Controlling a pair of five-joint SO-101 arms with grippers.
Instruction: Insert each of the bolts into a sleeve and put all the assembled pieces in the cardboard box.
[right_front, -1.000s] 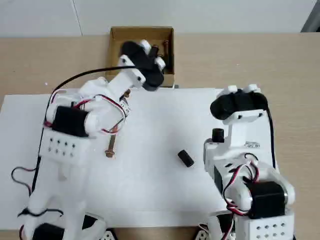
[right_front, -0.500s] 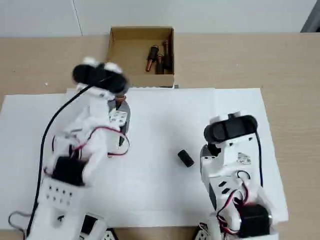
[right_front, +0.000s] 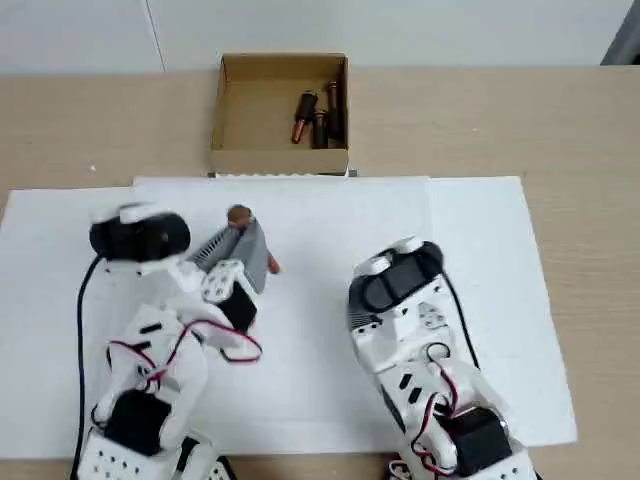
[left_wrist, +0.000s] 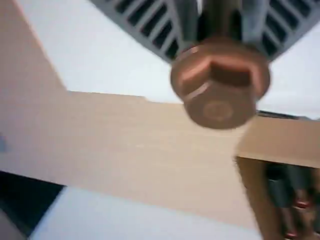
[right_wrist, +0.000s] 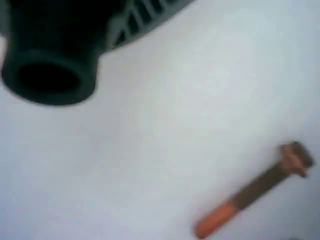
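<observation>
- Loose bolts: two. One bolt (left_wrist: 220, 85) is clenched between the fingers of the left tool (right_front: 243, 242), its hex head poking out past the fingertips. A second bolt (right_wrist: 250, 192) lies flat on the white sheet (right_front: 470, 230), apart from both tools.
- Loose sleeves: two. One black sleeve (right_wrist: 48, 75) is grasped in the right tool (right_wrist: 70, 22) over the sheet, with its open end clear of the fingers. The lying bolt is well off to one side of it. The other sleeve lies on the sheet under the right arm.
- Assembled pieces (right_front: 320, 115): what look like three, bunched too tightly to count surely. They lie in the cardboard box (right_front: 232, 110), on the side toward the worktop's right edge.
- The box stands on the worktop (right_front: 520, 120) at the middle of its far edge, its near wall just beside the sheet's far edge.
- The left tool hangs over the sheet on the worktop's left half, near the box but short of it.
</observation>
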